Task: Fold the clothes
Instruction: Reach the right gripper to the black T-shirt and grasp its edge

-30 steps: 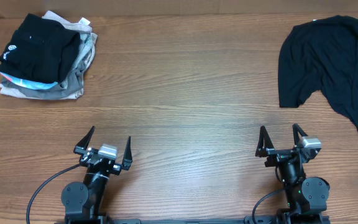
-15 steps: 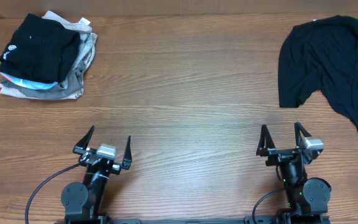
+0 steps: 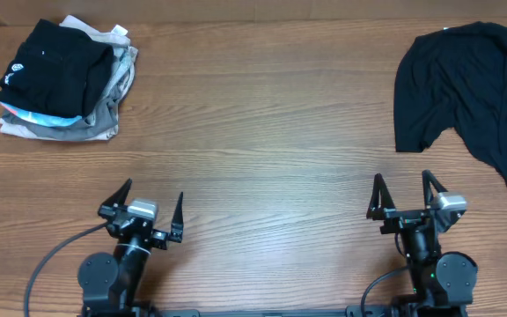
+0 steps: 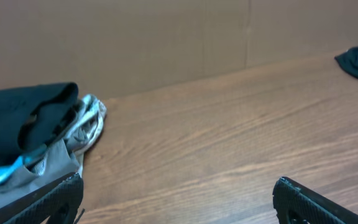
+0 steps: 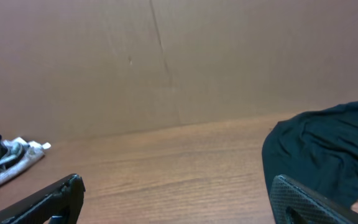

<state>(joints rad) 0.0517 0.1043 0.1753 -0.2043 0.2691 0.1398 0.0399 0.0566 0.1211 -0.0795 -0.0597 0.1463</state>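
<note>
The black shirt [image 3: 469,88] lay crumpled and unfolded at about two o'clock on the wooden surface [image 3: 262,132], well apart from both arms. Its long axis ran roughly from eleven o'clock down to five o'clock, with a narrower length of cloth trailing toward the near right corner. A tiny white tag [image 3: 448,29] showed at its far edge, toward twelve o'clock, too small to read. Seen from above, the shirt's right side ran off the picture, so I couldn't see its full outline, nor tell which fold was a sleeve. The left pincer [image 3: 155,189] sat at seven o'clock, jaws spread wide with nothing between them. The right pincer [image 3: 401,175], at five o'clock, stood the same. A pile of folded garments [image 3: 60,84] rested at ten o'clock. From the left wrist only a dark sliver of the shirt showed, at the far right.
</note>
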